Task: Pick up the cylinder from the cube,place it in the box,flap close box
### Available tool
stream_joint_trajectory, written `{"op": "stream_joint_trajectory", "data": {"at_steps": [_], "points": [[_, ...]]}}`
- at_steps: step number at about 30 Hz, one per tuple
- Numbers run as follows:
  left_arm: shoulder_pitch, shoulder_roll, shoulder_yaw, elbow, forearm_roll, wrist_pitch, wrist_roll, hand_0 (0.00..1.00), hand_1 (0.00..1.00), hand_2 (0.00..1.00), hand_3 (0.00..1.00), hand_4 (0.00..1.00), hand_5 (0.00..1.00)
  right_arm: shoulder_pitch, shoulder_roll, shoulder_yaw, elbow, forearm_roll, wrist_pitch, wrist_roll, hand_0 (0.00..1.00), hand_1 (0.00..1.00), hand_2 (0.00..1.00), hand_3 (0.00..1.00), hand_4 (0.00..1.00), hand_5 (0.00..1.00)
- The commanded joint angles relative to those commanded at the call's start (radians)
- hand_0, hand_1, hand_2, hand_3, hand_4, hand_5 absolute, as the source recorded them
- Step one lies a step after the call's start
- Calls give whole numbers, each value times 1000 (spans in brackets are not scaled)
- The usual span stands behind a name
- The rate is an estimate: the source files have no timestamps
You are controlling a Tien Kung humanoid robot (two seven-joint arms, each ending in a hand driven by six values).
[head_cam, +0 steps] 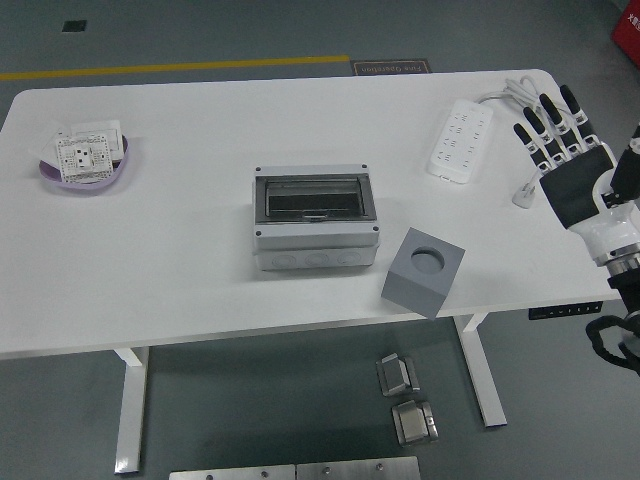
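No cylinder can be made out: the gray cube's [423, 271] round socket looks dark and its contents are unclear. The box [315, 217], well left of the robot hand [565, 158], has its clear flap down, interior hard to read. Right robot hand hovers over the table's [180, 270] right edge, fingers spread, holding nothing, beside the power strip [461, 138]. Forearm cut off at frame edge.

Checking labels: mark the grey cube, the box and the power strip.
grey cube [424, 272]: head view, on its top face beside the round hole.
box [315, 202]: head view, on the clear lid over the opening.
power strip [461, 138]: head view, on the middle of its socket face.
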Motion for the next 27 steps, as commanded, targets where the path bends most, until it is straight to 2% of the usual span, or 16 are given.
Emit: {"op": "stream_joint_trajectory", "data": {"at_steps": [6,17,27], "points": [[0,0,14,0,-18,0,-4,650,659,548,578,540,234,5,-4,18,15,102,23,-24,998,909,921,981,982,998],[-1,-2,21,0,-29,1,-7,652,659,549,579,540,231,20,-18,46,20,93,25,-45,998,913,924,982,983,998],[-2,-7,16,-1,-26,-1,-4,652,659,549,578,540,234,23,-9,42,-11,105,9,-33,998,914,926,981,983,998]]}}
